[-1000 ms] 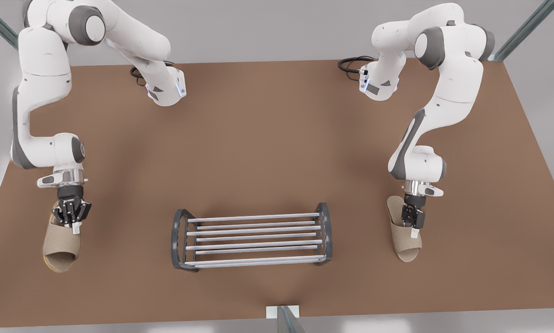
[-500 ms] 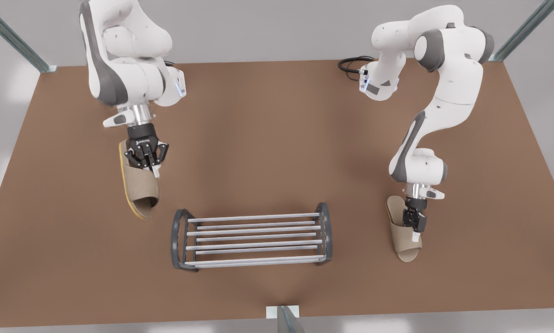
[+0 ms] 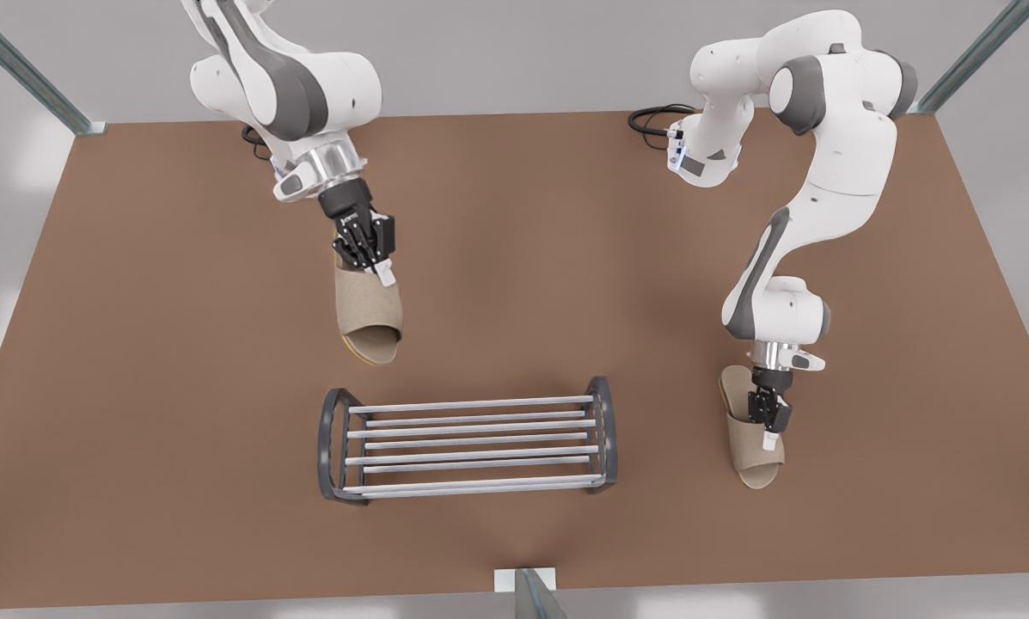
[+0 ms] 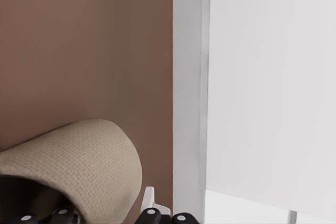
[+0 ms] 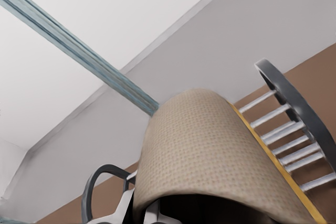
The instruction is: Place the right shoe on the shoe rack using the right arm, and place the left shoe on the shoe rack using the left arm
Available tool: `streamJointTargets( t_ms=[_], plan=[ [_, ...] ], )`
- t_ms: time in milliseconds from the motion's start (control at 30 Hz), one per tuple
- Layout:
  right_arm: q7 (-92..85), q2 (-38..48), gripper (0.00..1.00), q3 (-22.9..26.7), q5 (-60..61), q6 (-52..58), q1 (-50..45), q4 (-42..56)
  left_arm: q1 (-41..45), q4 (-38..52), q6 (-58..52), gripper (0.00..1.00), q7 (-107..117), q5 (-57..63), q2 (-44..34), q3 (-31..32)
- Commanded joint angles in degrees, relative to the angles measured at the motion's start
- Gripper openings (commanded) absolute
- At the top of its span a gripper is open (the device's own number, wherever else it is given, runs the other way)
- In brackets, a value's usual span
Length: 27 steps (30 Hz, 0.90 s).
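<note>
The shoe rack [image 3: 471, 447] stands at the table's front middle, silver bars between dark arched ends, and appears again as the rack [image 5: 294, 129] in the right wrist view. My right gripper [image 3: 375, 258], on the front view's left arm, is shut on the strap of the beige right shoe [image 3: 368, 311], held in the air just behind the rack's left half, toe toward it. That yellow-soled shoe [image 5: 210, 150] is close up. My left gripper [image 3: 770, 423], at the front view's right, is shut on the strap of the left shoe [image 3: 748, 451], low beside the rack's right end. The strap [image 4: 68, 161] looms near.
The brown table [image 3: 514, 215] spreads wide around the rack. Black cables [image 3: 652, 116] lie at the back by the arm bases. A small metal post [image 3: 527, 589] stands at the front edge. The table's edge and a white wall [image 4: 262, 77] run beyond the left shoe.
My right gripper has carried the right shoe from the front view's far left up and across to just behind the rack. The left gripper has stayed on its shoe, hardly moving.
</note>
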<state>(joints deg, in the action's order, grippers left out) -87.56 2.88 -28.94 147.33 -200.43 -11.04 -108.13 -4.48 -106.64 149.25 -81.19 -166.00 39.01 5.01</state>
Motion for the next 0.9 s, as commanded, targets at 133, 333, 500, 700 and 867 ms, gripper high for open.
streamJointTargets(
  t_ms=[133,333,500,700,867],
  plan=[
    [56.63,-8.59,0.23,-0.95,-1.52,1.44,1.98,3.54,0.0,0.21,-0.45,0.5,0.6,-27.8,0.45,0.0],
    [56.71,-18.09,0.23,-0.86,-1.78,1.27,2.16,12.15,0.0,1.09,-0.1,0.5,-0.19,-26.92,-2.8,-0.08],
    [56.63,-21.69,0.25,-0.68,-5.91,1.45,1.72,15.49,0.0,1.0,7.8,0.28,-0.72,-26.57,-12.03,-0.08],
    [56.54,-25.91,1.0,-0.68,-10.83,0.92,2.07,19.36,0.53,0.74,15.01,0.21,13.78,-26.57,-14.31,4.22],
    [56.54,-26.26,1.0,-0.68,-10.92,1.18,2.16,19.45,0.53,5.92,24.59,0.21,16.68,-26.13,-25.21,9.67]
  ],
)
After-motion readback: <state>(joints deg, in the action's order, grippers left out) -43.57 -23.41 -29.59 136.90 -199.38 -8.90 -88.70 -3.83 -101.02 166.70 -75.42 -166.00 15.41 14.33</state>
